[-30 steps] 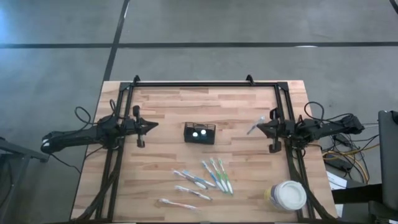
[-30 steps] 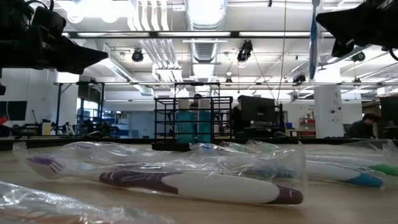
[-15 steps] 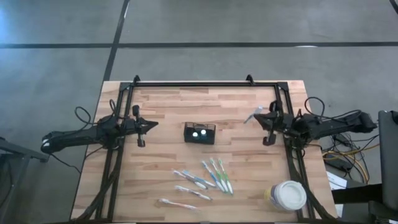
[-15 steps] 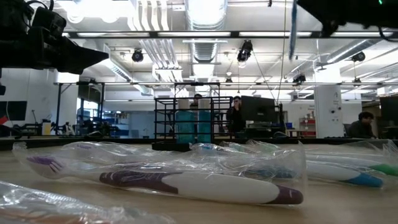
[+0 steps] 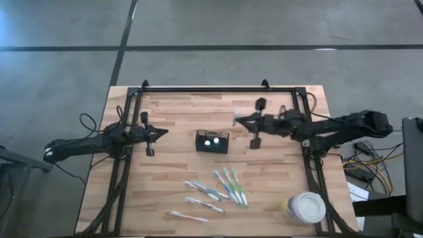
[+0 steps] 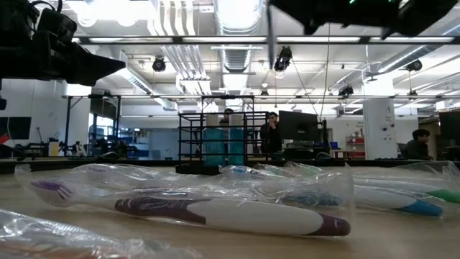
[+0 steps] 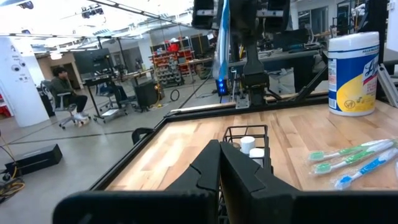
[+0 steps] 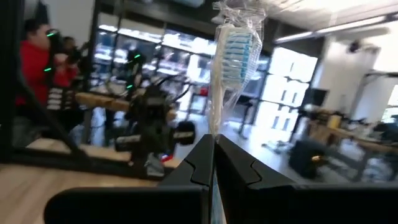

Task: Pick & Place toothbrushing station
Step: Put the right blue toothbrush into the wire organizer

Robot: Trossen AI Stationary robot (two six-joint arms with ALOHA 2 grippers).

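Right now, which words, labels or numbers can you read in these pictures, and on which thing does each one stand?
No text can be read for certain.
White tub: yellow and blue label with print, too blurred to read.
Wrapped toothbrushes: no readable print.
Black caddy: no label visible.

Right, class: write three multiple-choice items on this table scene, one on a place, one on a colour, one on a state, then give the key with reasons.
1. Where does the white tub stand relative to the black caddy in the high view?
A. near the table's front right corner
B. inside the caddy
C. at the table's far left corner

2. What colour are the bristles of the wrapped toothbrush in the right wrist view?
A. red
B. blue and white
C. black

3. What is the right gripper doing?
A. lying open on the table
B. shut on the wrapped toothbrush
C. gripping the tub

Key: A, the tub sits by that corner; B, striped bristles show; B, the fingers pinch its handle.
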